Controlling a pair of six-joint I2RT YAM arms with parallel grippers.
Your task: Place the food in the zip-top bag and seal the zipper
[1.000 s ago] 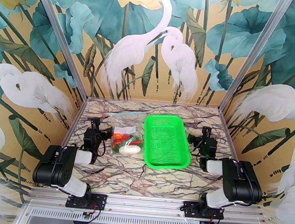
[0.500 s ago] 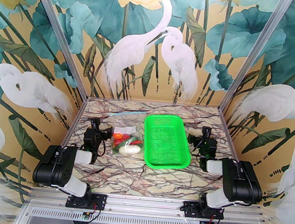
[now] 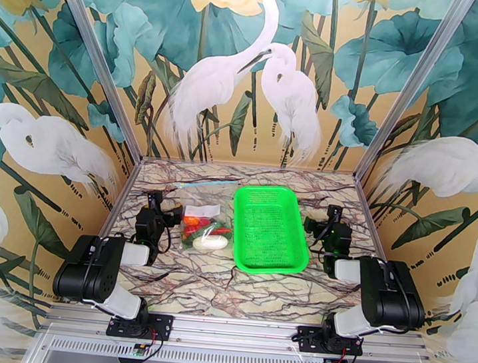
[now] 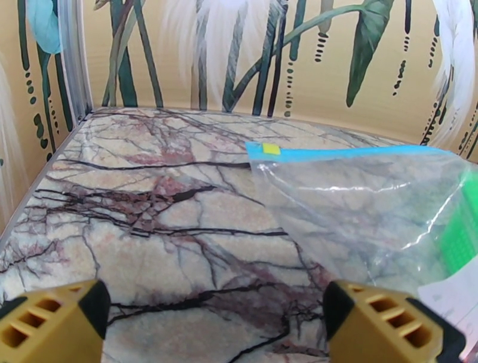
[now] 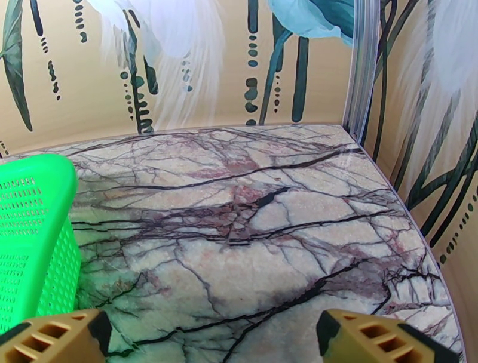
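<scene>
On the marble surface, seen from above with twelve o'clock at the far wall, the zip-top bag lies flat at about ten o'clock from the middle. Its zipper, a thin light blue strip, runs along the mouth at the bag's twelve o'clock end. The food is bunched at the six o'clock end, and I see it through the clear plastic: red and orange pieces, some green, and a white radish nearest me. A white slip shows just toward twelve o'clock of the pile. I cannot tell whether the zipper is pressed closed.

A green mesh basket sits just beside the bag at its three o'clock.

My left claw rests low at nine o'clock of the bag, close to its edge, with its jaws spread wide and nothing between them. Through the left wrist camera both yellow fingers frame bare marble, the bag lies at one o'clock of them, and a small yellow tab sits at the zipper's near corner.

My right claw sits at three o'clock of the basket, jaws equally wide and empty. From the right wrist the basket wall stands at nine o'clock
</scene>
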